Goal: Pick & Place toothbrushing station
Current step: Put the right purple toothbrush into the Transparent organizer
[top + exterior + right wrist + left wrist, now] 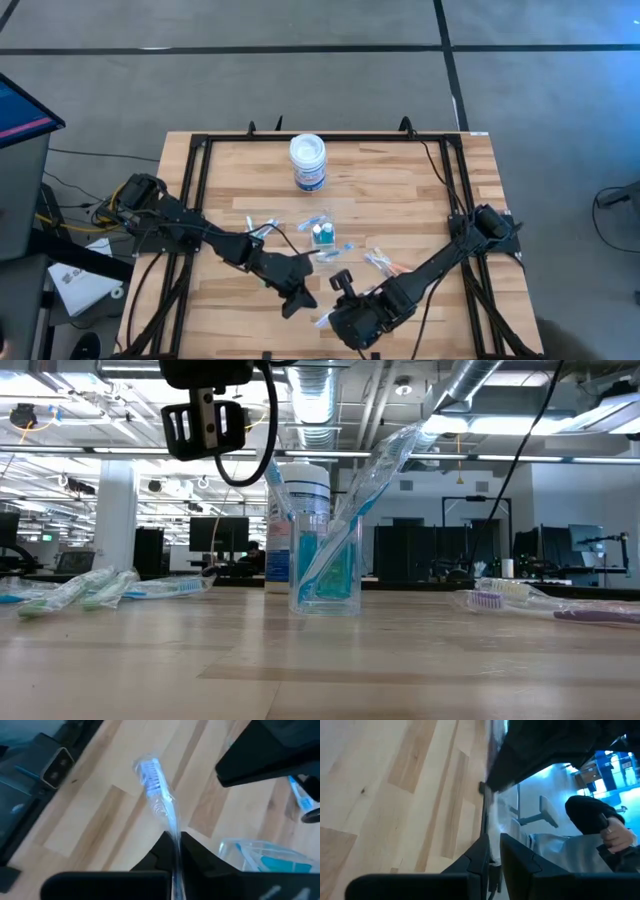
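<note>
A small clear cup [322, 235] stands mid-table, upright on its base, with slim blue and green toothbrushes leaning out of it [325, 575]. Nearer the front edge my two grippers meet. My left gripper [297, 300] is shut on a clear-wrapped toothbrush [492, 827]. My right gripper [342, 282], just beside it, is shut on a wrapped toothbrush whose bristle head [150, 775] sticks out past its fingers. In the left wrist view the wrapper runs from my left fingers to the right arm's dark body, so both seem to be on one brush. My left gripper pinches the clear wrapper [493, 845] between its two fingers, which lie across the long brush. The wrapper reaches away from them, clear of the table, toward the right arm. Which part of the brush it has cannot be told. My right gripper pinches the wrapped brush's handle [176, 836] between its two fingers, slanting down from above. The bristle end stands out beyond the fingers, lifted clear of the wooden table. The rest of the handle is hidden behind the fingers.
A white round jar [308, 162] with a blue label stands behind the cup. Loose wrapped toothbrushes lie left [262, 226] and right [380, 262] of the cup. A black frame [200, 170] borders the table. A person's hand [620, 835] shows beyond the table.
</note>
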Available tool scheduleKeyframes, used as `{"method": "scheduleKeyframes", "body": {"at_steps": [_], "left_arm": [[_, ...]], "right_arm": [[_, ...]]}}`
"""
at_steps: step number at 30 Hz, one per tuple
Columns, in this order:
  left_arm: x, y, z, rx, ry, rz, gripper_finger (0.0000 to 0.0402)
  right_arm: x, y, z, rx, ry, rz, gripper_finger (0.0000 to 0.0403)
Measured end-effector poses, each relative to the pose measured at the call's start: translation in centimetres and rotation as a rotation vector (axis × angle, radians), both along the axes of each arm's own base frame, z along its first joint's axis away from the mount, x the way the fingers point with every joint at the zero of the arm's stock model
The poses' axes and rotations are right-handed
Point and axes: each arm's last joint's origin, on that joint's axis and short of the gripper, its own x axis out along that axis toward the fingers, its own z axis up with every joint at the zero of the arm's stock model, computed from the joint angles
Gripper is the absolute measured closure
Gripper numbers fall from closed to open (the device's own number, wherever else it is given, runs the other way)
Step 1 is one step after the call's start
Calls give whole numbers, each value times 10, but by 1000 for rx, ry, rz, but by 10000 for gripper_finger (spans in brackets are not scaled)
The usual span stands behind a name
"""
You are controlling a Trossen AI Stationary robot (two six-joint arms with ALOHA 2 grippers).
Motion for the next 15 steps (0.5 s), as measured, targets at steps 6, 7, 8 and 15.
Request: {"method": "scheduleKeyframes", "body": {"at_steps": [6, 7, 8, 15], "left_arm": [[0, 0, 0, 0, -3, -2, 363], [0, 0, 0, 0, -3, -1, 363], [0, 0, 0, 0, -4, -2, 363], [-5, -10, 1, 9, -18, -38, 363]], "right_arm": [[-1, 2, 0, -9, -6, 15, 403], [-1, 2, 0, -6, -5, 13, 403], [-1, 2, 1, -3, -5, 11, 400], [-1, 1, 3, 13, -16, -1, 399]]}}
